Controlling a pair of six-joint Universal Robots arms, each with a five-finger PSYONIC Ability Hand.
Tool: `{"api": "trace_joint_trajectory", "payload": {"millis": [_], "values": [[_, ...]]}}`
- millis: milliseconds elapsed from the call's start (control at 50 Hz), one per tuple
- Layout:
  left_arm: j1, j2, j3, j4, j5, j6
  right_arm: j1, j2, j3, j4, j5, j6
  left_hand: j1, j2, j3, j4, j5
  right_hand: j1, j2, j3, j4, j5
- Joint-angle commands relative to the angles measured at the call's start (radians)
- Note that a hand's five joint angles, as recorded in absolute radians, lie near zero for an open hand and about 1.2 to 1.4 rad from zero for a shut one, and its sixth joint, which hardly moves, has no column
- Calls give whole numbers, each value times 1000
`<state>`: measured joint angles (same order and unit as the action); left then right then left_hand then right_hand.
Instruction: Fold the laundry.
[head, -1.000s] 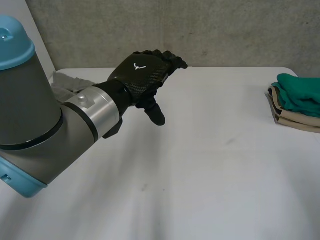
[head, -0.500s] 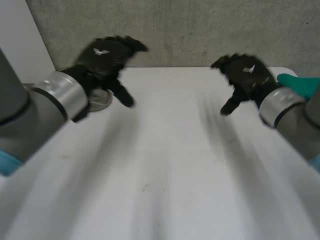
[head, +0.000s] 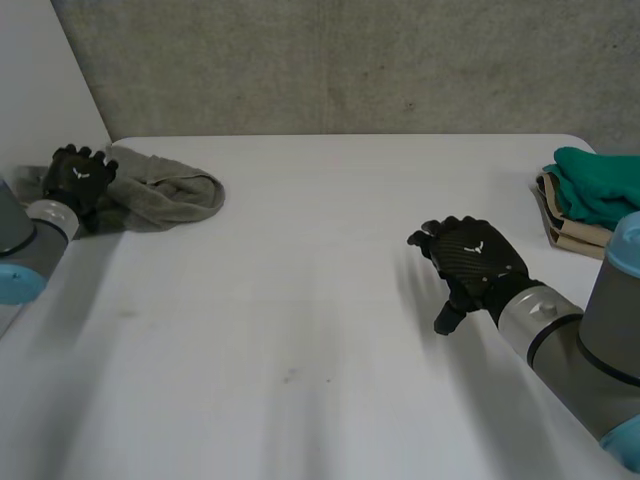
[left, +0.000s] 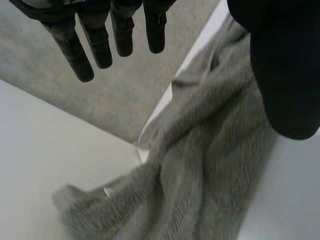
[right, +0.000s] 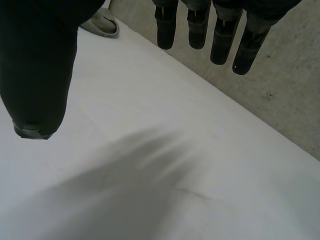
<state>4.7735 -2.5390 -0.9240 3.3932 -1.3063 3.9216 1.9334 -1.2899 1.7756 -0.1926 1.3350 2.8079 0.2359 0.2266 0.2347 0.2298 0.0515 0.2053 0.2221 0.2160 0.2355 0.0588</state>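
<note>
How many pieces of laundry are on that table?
3. A crumpled grey towel lies far left, under the left hand; a folded green cloth sits on a beige cloth at the far right. More may be hidden in that pile.

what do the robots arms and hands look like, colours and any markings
The left hand and right hand are black with a woven sheen and a small white mark on the back. A silver cuff joins each to a grey arm with light-blue caps.

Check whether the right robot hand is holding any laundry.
No, the right robot hand hangs open over the white table, fingers straight.
</note>
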Motion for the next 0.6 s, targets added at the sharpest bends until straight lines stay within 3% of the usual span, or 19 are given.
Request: {"api": "trace_joint_trajectory", "payload": {"millis": [20, 80, 400, 420, 460, 520, 600], "values": [[22, -133, 181, -2, 16, -13, -4, -14, 36, -5, 0, 1, 28, 37, 29, 34, 37, -31, -48, -42, -61, -59], [22, -178, 246, -2, 59, -42, -4, -17, 47, -13, 0, 1, 54, 63, 55, 60, 64, -31, -48, -42, -61, -59], [20, -368, 488, -32, 125, -65, -4, -17, 68, -42, 1, 1, 283, 292, 284, 289, 293, -31, -48, -42, -61, -59], [20, -369, 493, -32, 127, -67, -4, -17, 68, -42, 1, 1, 327, 336, 328, 333, 336, -31, -48, -42, -61, -59], [20, -371, 494, -32, 133, -71, -4, -17, 67, -42, 1, 1, 616, 626, 618, 622, 626, -31, -48, -42, -61, -59], [20, -369, 488, -23, 130, -103, -2, -17, 67, -42, 1, 1, 1158, 1167, 1159, 1164, 1168, -31, -48, -42, -61, -59], [2, -356, 461, 1, 99, -143, -1, -17, 67, -42, 1, 1, 1160, 1170, 1162, 1166, 1170, -31, -48, -42, -61, -59]]}}
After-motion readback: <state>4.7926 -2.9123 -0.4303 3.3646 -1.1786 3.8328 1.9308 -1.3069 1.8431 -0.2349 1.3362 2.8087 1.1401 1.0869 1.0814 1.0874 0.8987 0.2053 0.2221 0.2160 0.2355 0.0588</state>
